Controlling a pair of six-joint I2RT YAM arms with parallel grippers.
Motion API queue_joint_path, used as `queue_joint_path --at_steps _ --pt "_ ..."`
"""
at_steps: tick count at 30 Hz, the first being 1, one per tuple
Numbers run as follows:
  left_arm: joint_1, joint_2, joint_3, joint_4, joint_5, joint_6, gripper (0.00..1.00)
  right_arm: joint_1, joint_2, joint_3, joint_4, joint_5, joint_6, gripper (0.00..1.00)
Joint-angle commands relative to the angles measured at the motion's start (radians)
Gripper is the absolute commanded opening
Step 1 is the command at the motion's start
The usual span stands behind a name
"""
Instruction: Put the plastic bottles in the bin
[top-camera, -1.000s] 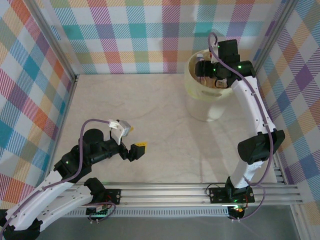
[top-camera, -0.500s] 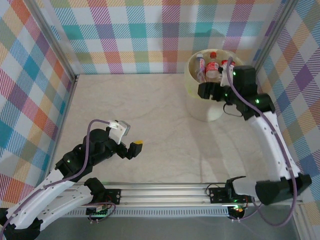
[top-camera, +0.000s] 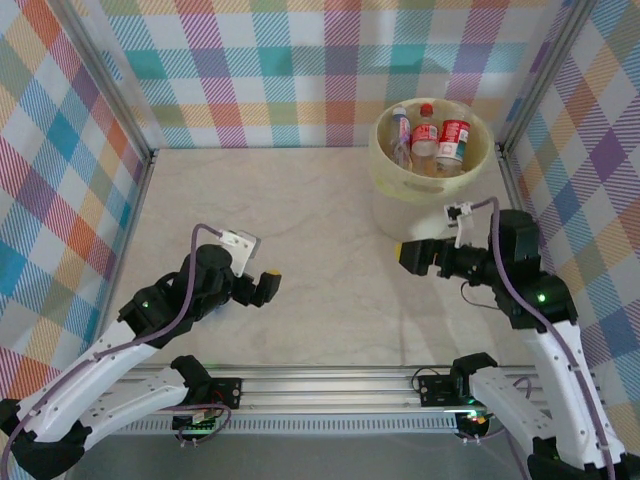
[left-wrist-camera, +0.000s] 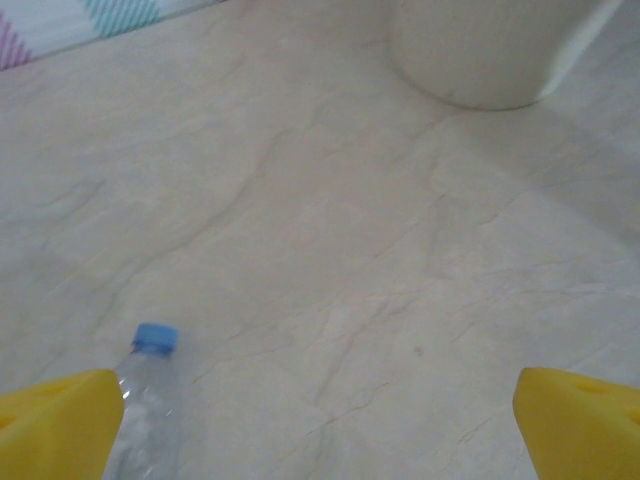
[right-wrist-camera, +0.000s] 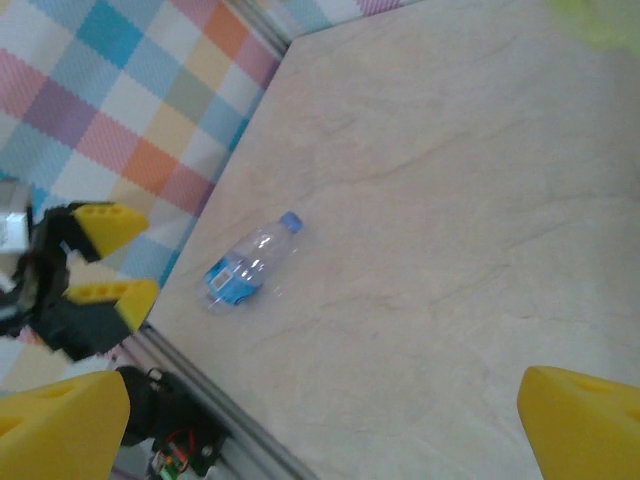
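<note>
The left arm (top-camera: 150, 310) was stretched well above the tabletop (top-camera: 300, 200), its forearm angled forward and to the right. The left end effector (top-camera: 267, 286) was pointed rightward. Its yellow fingers (left-wrist-camera: 60, 425) were spread wide, and nothing was gripped between them. A clear bottle (left-wrist-camera: 148, 395) with a blue cap was seen lying on the tabletop just inside the left finger, cap pointing ahead of the end effector. It was not touching that finger. The bin (left-wrist-camera: 480, 50) stood well ahead of this end effector and to its right.

The right arm (top-camera: 535, 300) was bent at the elbow with the forearm turned leftward. The right end effector (top-camera: 408, 256) was held over the tabletop, near the bin's near side but apart from it. Its fingers were likewise spread wide, with nothing between them. In the right wrist view, the blue-labelled bottle was seen far ahead of this end effector, on its side just beside the left end effector. At least three bottles (top-camera: 426, 130) were seen inside the bin.
</note>
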Motion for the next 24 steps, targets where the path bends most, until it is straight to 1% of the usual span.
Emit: queue_joint_path --at_steps 1,5,7,9,11,16,18,24 --pt "-0.001 0.021 0.072 -0.158 -0.150 -0.062 1.00 -0.004 -0.051 -0.044 -0.046 -0.063 0.019 1.00" --pt "0.028 0.067 0.098 -0.247 -0.215 -0.092 1.00 -0.004 -0.106 -0.112 -0.040 -0.053 0.039 1.00" --pt "0.069 0.112 0.108 -0.287 -0.218 -0.113 1.00 -0.003 -0.118 -0.138 -0.023 -0.064 0.057 1.00" --pt "0.120 0.159 0.112 -0.309 -0.188 -0.117 1.00 -0.004 -0.123 -0.158 0.003 -0.084 0.076 1.00" --pt "0.177 0.197 0.111 -0.310 -0.131 -0.113 1.00 -0.004 -0.123 -0.170 0.022 -0.101 0.089 1.00" --pt "0.350 0.299 0.102 -0.307 -0.029 -0.111 1.00 -0.004 -0.129 -0.205 0.048 -0.122 0.119 1.00" --pt "0.388 0.334 0.097 -0.301 -0.018 -0.109 1.00 -0.004 -0.136 -0.224 0.050 -0.123 0.126 1.00" --pt "0.458 0.457 0.116 -0.302 0.028 -0.096 1.00 -0.003 -0.153 -0.269 0.057 -0.113 0.145 1.00"
